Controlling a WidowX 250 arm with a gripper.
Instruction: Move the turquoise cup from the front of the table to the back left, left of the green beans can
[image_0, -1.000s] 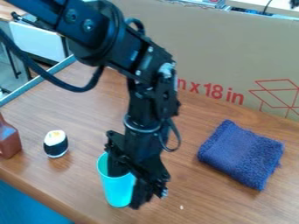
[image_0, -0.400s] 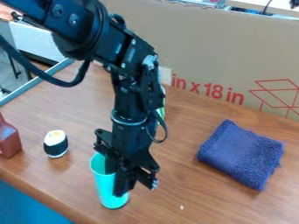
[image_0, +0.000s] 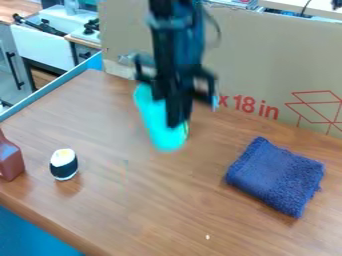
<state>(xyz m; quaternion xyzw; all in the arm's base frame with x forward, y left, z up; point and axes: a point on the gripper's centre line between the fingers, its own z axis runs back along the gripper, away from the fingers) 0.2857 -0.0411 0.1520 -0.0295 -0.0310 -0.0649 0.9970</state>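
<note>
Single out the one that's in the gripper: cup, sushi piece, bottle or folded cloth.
The turquoise cup: the gripper holds it, while the sushi piece, brown bottle and blue cloth rest on the table.

Bright, diffuse illumination covers the worktop (image_0: 167, 200); the light source itself cannot be determined. A pale, soft-edged sheen lies on the wood grain toward the left. Shadows are faint and soft: a brownish one below the rice roll (image_0: 64, 165), a narrow darker one along the lower left edge of the blue cloth (image_0: 277, 175). A small highlight marks the brown bottle (image_0: 9, 161). Streaked blur softens the outlines of the gripper (image_0: 167, 112) and turquoise cup (image_0: 163, 131), whereas the cloth and cardboard (image_0: 267, 55) show no such streaking.
</note>
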